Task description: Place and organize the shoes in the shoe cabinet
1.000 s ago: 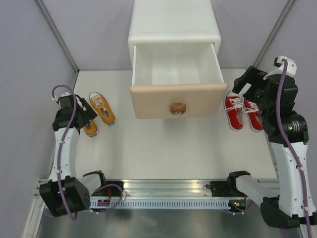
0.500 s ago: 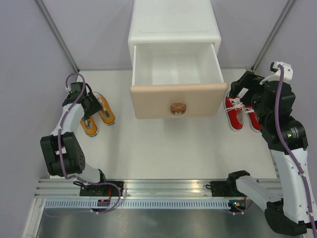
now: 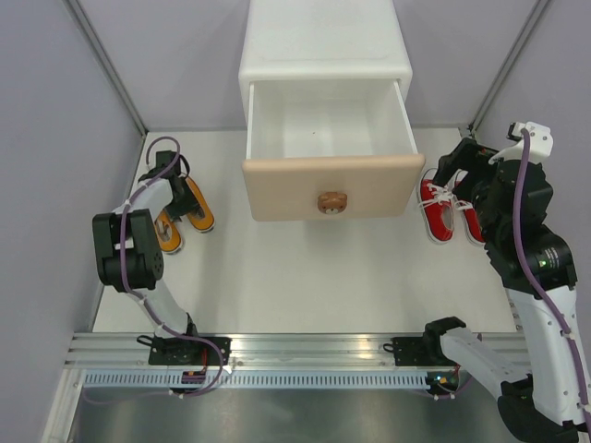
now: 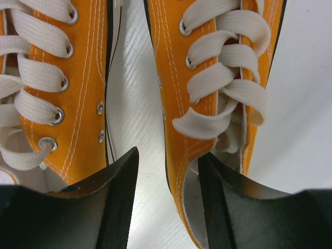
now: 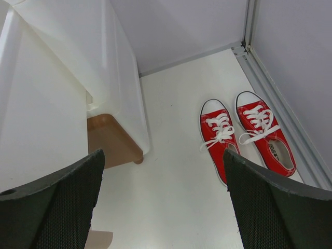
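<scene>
Two orange shoes [image 3: 198, 209] [image 4: 67, 88] lie side by side at the left of the table. My left gripper [image 3: 176, 184] [image 4: 168, 207] is low over their heel ends, open and half narrowed. One finger [image 4: 236, 207] sits inside the right orange shoe [image 4: 218, 78], the other [image 4: 106, 207] is in the gap between the pair, and that shoe's side wall stands between them, untouched on the left. The red shoes [image 3: 452, 212] [image 5: 241, 137] lie right of the cabinet [image 3: 323, 46]. My right gripper [image 3: 466, 166] [image 5: 163, 202] hangs wide open above and in front of them, holding nothing.
The cabinet's upper drawer [image 3: 328, 125] is pulled out and empty, its beige front [image 3: 277, 189] with bear knob [image 3: 332, 201] facing me. Grey walls close in left, right and behind. A metal rail [image 5: 280, 119] runs beside the red shoes.
My left arm has swung away from me and folded over the orange shoes, bringing its gripper to their heel ends while its jaws narrowed. The right arm has shifted only slightly.
</scene>
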Motion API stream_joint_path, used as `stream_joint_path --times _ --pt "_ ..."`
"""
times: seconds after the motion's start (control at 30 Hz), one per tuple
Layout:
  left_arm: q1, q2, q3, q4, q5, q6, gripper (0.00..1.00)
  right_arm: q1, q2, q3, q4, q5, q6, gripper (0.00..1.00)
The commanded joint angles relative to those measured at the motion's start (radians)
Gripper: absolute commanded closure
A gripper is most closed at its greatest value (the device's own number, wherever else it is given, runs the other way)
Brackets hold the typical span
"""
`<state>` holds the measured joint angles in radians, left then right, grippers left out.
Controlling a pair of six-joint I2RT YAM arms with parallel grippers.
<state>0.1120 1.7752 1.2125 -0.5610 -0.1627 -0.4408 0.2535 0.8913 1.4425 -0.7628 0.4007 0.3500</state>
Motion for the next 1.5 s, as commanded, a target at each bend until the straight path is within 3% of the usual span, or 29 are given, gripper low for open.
stream_joint_path --times 0.0,0.17,0.4,0.9,1.13,1.47 --pt "0.005 0.032 0.045 0.046 -0.049 -0.012 0.46 0.006 -0.006 -0.016 0.036 0.032 -0.020 0.02" --pt "0.008 0.075 0.064 0.064 -0.051 -0.006 0.55 0.007 -0.003 -0.025 0.040 0.035 -0.025 0.02" --pt "0.011 0.058 0.071 0.062 -0.032 0.001 0.97 0.010 -0.003 -0.022 0.040 0.035 -0.028 0.02" --pt "-0.028 -0.367 0.208 -0.118 -0.090 -0.012 0.98 0.010 -0.038 -0.028 0.025 -0.025 -0.011 0.02" --pt "-0.080 -0.459 0.422 -0.234 -0.048 -0.027 0.98 0.009 -0.069 -0.039 0.016 -0.066 -0.013 0.03" --pt "-0.201 -0.537 0.709 -0.254 0.025 -0.091 0.98 0.010 -0.106 -0.057 0.003 -0.095 -0.016 0.04"
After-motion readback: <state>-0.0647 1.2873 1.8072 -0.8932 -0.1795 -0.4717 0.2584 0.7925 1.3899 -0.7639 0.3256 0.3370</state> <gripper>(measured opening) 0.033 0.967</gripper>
